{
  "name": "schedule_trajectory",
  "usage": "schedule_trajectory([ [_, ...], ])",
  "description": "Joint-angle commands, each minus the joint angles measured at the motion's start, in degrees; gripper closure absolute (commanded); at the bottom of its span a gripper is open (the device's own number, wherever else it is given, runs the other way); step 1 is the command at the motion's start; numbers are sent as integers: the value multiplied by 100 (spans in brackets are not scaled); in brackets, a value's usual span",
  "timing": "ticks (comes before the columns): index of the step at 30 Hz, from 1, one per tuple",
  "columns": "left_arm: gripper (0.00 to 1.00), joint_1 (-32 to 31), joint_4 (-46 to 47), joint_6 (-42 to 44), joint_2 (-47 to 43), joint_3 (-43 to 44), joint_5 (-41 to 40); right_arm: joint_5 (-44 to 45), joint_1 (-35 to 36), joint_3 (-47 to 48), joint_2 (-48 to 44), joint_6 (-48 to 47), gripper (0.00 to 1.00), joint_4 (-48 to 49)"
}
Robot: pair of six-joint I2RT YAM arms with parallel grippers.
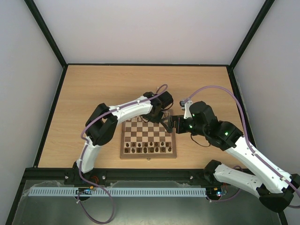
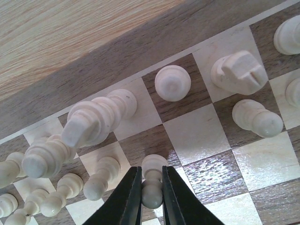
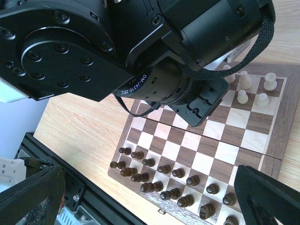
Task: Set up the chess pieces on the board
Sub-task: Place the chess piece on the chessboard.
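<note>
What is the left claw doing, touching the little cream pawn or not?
Touching. The left wrist view shows the left gripper closed on the cream pawn, both black fingers pressed against its sides with no gap.

You have two arms of the same build: the left arm (image 1: 132,108) and the right arm (image 1: 255,158) each have white shells between chunky black joint housings, and a lilac cable (image 1: 220,88) loops along each. Green lights (image 1: 226,133) glow on the right one. Up close, your left wrist housing (image 3: 56,51) carries a ring of black screws (image 3: 61,16) and white lettering (image 3: 140,84). The left fingers (image 2: 125,202) are slim, black and tapered.
</note>
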Motion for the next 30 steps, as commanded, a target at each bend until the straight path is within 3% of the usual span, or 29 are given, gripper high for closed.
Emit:
schedule_trajectory([
  [1, 86, 4, -5, 67, 86, 95, 17, -74, 11, -70, 4, -101, 0, 48],
  [18, 74, 36, -19, 52, 19, 164, 47, -132, 14, -118, -8, -137, 0, 56],
  [26, 64, -87, -69, 49, -1207, 596, 64, 156, 3, 213, 124, -101, 0, -31],
  [30, 54, -3, 286, -155, -2355, -25, -323, 510, -31, 496, 452, -101, 1, -48],
])
